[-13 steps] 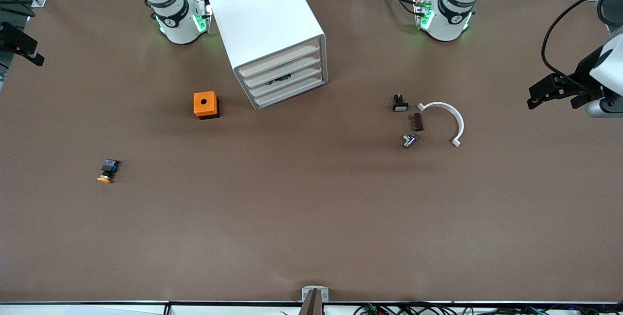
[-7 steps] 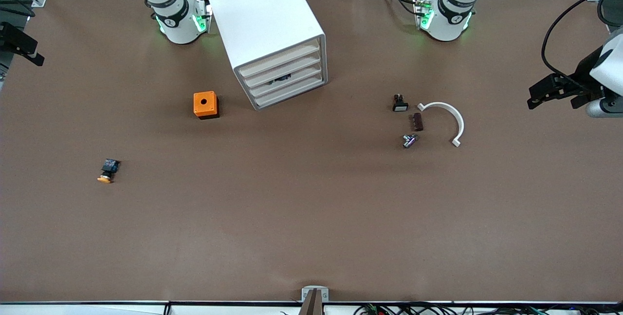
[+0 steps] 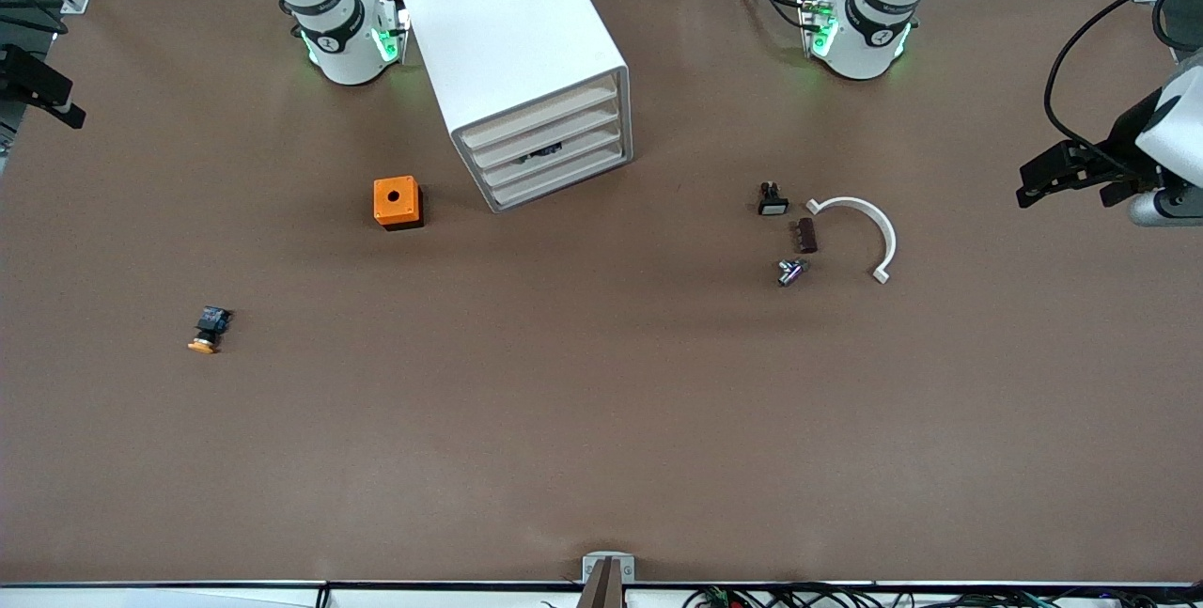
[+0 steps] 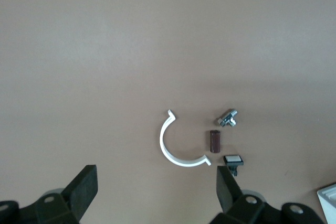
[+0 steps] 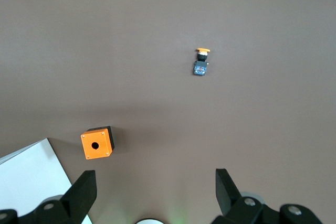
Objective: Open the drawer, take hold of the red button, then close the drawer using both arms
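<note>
The white cabinet point(image 3: 507, 35) stands between the arms' bases, and its four drawers point(image 3: 554, 143) are all pushed in. Something dark shows in the third drawer's front gap; I cannot tell what it is. The red-capped button is hidden. My left gripper point(image 3: 1067, 187) hangs open over the left arm's end of the table, and in its wrist view point(image 4: 156, 184) nothing lies between its fingers. My right gripper point(image 3: 52, 96) hangs over the right arm's end, open and empty in its wrist view point(image 5: 155, 187).
An orange box with a hole point(image 3: 397, 202) point(image 5: 96, 142) sits beside the cabinet. An orange-capped button point(image 3: 208, 330) point(image 5: 201, 62) lies nearer the camera. Toward the left arm lie a white half ring point(image 3: 889, 237) point(image 4: 163, 145), a brown block point(image 3: 805, 235), a metal piece point(image 3: 789, 272) and a small black switch point(image 3: 772, 200).
</note>
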`<state>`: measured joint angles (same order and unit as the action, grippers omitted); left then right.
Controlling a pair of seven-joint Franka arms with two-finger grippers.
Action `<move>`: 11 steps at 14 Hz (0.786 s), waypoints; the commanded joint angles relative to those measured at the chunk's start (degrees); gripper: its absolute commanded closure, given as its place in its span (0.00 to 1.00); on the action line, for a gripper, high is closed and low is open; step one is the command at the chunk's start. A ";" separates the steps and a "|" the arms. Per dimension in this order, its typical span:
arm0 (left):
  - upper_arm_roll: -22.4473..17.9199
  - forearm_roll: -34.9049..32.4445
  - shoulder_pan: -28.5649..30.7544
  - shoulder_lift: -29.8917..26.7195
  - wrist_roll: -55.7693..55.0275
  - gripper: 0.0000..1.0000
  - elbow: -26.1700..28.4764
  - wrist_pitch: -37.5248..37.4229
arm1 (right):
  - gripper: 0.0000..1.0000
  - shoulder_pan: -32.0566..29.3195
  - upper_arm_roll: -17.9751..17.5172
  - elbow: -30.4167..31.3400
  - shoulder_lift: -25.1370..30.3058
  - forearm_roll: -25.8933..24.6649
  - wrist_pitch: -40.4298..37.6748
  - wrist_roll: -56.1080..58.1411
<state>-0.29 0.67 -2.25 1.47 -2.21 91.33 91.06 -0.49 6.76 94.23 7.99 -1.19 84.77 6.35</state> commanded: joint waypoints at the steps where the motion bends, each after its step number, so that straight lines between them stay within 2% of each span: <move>1: 0.11 -0.14 -0.30 2.12 -0.51 0.00 -0.19 -1.76 | 0.00 -0.48 -0.26 -1.60 -3.59 0.31 -0.57 0.60; 4: 0.46 -0.23 -0.83 5.90 -0.69 0.00 0.68 -2.12 | 0.00 -0.22 -0.17 -2.56 -5.35 -0.65 -0.05 0.86; 7: 2.92 -0.14 -1.36 10.03 -0.95 0.00 1.39 -2.12 | 0.00 -0.30 -0.26 -2.65 -5.88 -0.66 0.39 0.77; 9: 3.54 -0.14 -1.71 12.66 -1.04 0.00 1.30 -2.03 | 0.00 -0.66 -0.17 -3.52 -8.94 -0.65 0.66 0.77; 11: 3.63 -0.14 -3.02 15.13 -4.18 0.00 1.21 -1.77 | 0.00 -0.57 -0.17 -3.88 -9.13 -0.92 0.75 0.77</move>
<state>3.19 0.67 -4.43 14.84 -3.82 93.40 89.81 -0.52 6.85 92.57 0.52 -1.35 85.91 6.41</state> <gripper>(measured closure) 0.000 0.000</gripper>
